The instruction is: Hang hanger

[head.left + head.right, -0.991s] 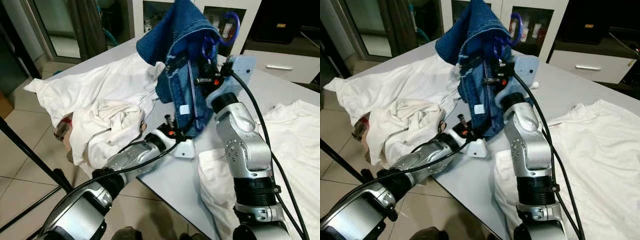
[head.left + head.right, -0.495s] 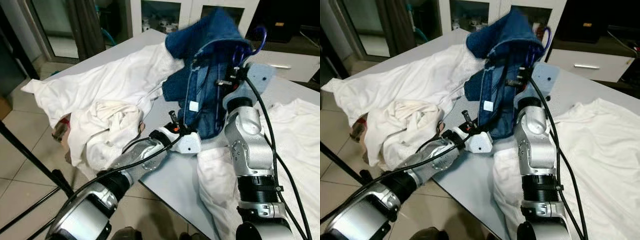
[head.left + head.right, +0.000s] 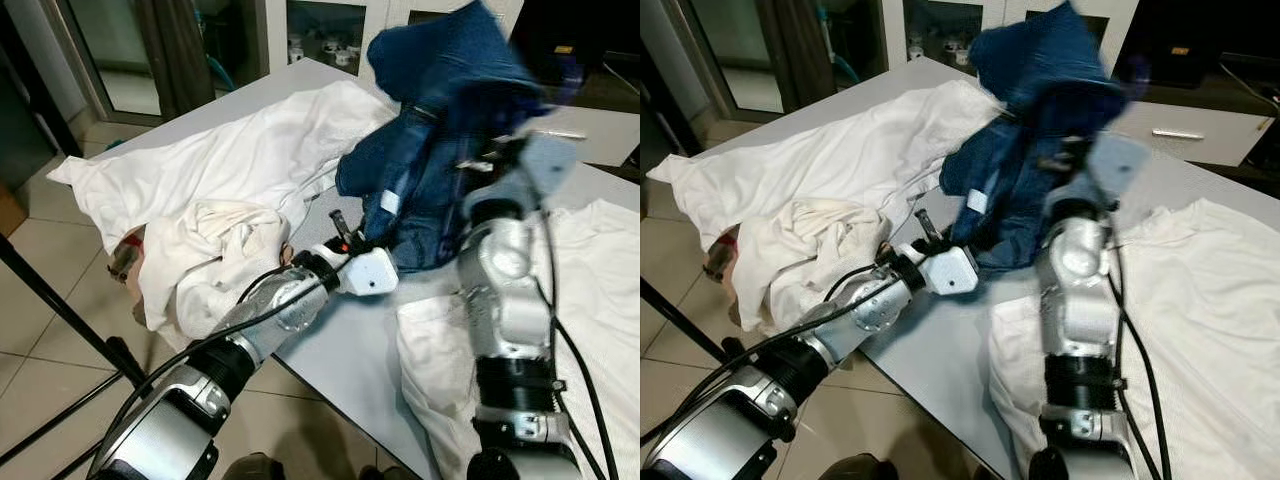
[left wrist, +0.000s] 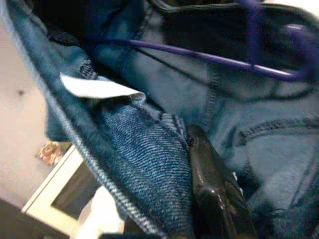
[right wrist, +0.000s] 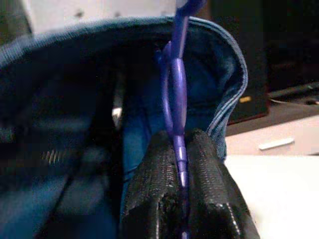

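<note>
Grey table runs from 7 to 1 o'clock across the head views, covered mostly in laundry. Big white sheet lies spread at 10 o'clock, a crumpled cream garment bunched on its near edge at 9 o'clock, hanging partly off the table. Another white cloth lies at 3 to 5 o'clock, under and beside the right arm. Blue denim garment, blurred, is lifted above the table at 12 to 1 o'clock, its lower part draping down to the tabletop, white label visible on its inside. Purple hanger sits inside the denim, thin purple rod crossing the fabric in the left wrist view. Right gripper is raised at 1 o'clock inside the denim, fingers closed tight on the hanger's purple wire, which runs straight up between the pads. Left gripper reaches in at centre, low, at the denim's bottom hem; one black finger lies against the denim fold, cannot tell how far open it is or whether it grips the cloth. Cabinets stand behind at 12 o'clock.
</note>
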